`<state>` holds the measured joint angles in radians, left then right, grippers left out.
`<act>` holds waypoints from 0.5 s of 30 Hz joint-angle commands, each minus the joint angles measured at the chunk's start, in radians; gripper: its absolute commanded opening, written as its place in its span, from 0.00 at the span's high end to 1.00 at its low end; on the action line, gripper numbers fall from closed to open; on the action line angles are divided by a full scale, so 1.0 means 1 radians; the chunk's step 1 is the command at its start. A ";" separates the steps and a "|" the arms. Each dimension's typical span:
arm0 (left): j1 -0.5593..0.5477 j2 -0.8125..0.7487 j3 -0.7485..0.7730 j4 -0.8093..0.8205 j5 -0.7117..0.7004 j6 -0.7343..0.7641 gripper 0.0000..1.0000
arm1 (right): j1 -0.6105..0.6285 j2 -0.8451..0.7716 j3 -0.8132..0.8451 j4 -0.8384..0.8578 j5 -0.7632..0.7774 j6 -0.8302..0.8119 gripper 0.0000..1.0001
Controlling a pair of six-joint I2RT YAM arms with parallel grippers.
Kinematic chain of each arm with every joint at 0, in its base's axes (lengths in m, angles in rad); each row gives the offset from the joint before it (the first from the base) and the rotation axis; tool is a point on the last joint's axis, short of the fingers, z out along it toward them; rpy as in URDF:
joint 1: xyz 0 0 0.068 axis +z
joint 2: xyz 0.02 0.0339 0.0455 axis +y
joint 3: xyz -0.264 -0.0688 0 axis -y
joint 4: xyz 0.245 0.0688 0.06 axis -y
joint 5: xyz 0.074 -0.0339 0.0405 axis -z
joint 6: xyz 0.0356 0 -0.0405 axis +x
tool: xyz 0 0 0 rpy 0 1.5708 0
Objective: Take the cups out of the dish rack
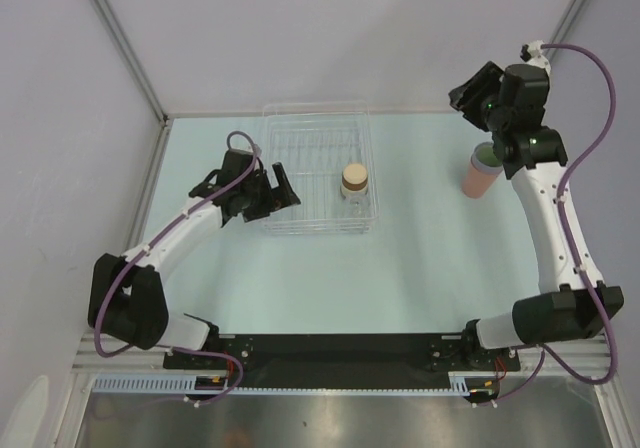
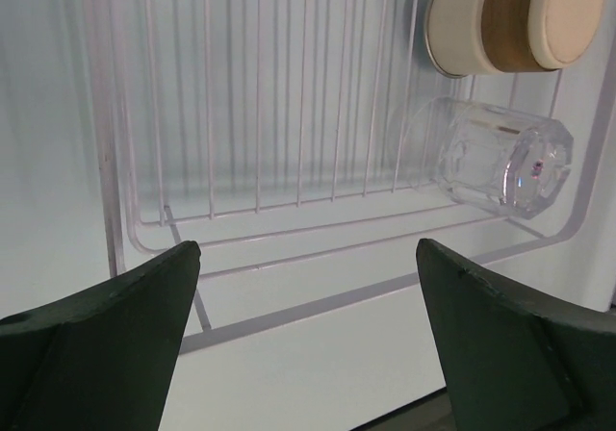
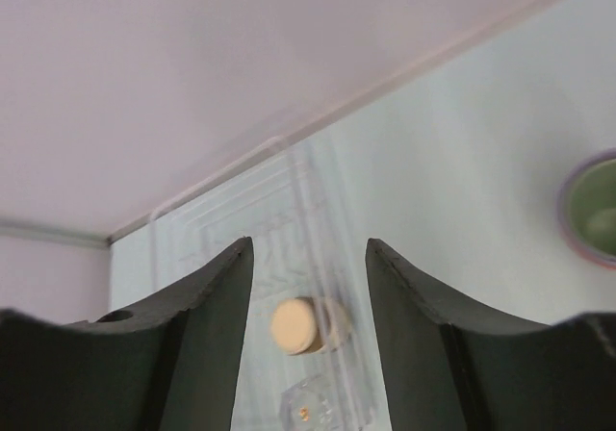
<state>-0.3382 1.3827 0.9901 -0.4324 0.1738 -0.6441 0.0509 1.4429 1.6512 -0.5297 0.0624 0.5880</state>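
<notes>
The transparent dish rack (image 1: pixel 310 231) stands at the table's middle back. Inside it, near its right side, are a clear cup (image 1: pixel 356 200) and, behind it, a cream cup with a brown band. My left gripper (image 1: pixel 272 193) is open at the rack's left edge; its wrist view looks over the rack slats (image 2: pixel 260 114) at the clear cup (image 2: pixel 491 157) and the cream one. To the right of the rack stands a nested stack of cups (image 1: pixel 482 171): salmon-pink outside, lavender rim, green inside. My right gripper (image 1: pixel 470 96) hangs open and empty above and behind that stack, whose green inside (image 3: pixel 592 210) shows at its view's right edge.
Grey walls close the table at the back and left. The right wrist view looks past its fingers (image 3: pixel 207 325) down on the rack (image 3: pixel 289 186) and the cream cup (image 3: pixel 298 325). Bare pale table lies between the rack and the arm bases.
</notes>
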 commanded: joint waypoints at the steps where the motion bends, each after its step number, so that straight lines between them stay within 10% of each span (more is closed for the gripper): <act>1: -0.080 0.056 0.125 -0.034 -0.111 0.098 0.00 | 0.134 -0.090 -0.060 0.046 -0.044 -0.025 0.44; 15: -0.395 0.369 0.548 -0.123 -0.373 0.279 0.00 | 0.421 -0.303 -0.278 -0.026 0.060 -0.005 0.43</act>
<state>-0.6968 1.7054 1.4746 -0.4999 -0.1265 -0.4286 0.4339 1.2179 1.4094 -0.5400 0.0811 0.5823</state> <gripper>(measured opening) 0.996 0.569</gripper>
